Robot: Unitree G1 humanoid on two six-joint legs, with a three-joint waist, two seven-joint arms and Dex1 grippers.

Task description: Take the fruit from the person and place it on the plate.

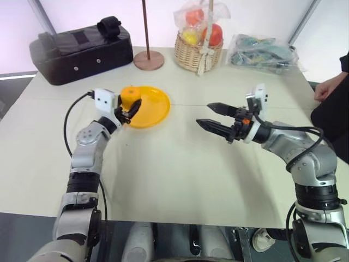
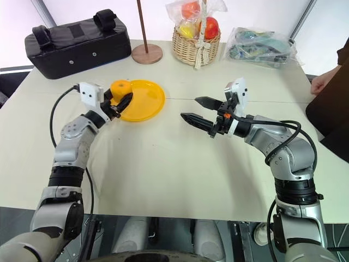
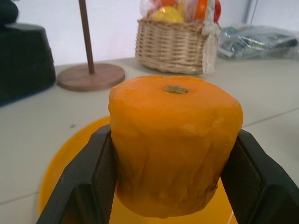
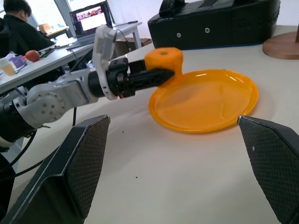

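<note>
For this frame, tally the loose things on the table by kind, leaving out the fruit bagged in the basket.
Round orange-yellow fruit, held in the left gripper over the plate's edge: 1
Round yellow-orange plastic plate: 1
Woven wicker basket: 1
Black padded case: 1
Round brown wooden base with pole: 1
Clear plastic bag of items: 1
Total: 6

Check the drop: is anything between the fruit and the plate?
Nothing visible. The left gripper holds the fruit over the near-left rim of the plate, whose dish lies bare beneath it. The right gripper hangs open, well aside.
</note>
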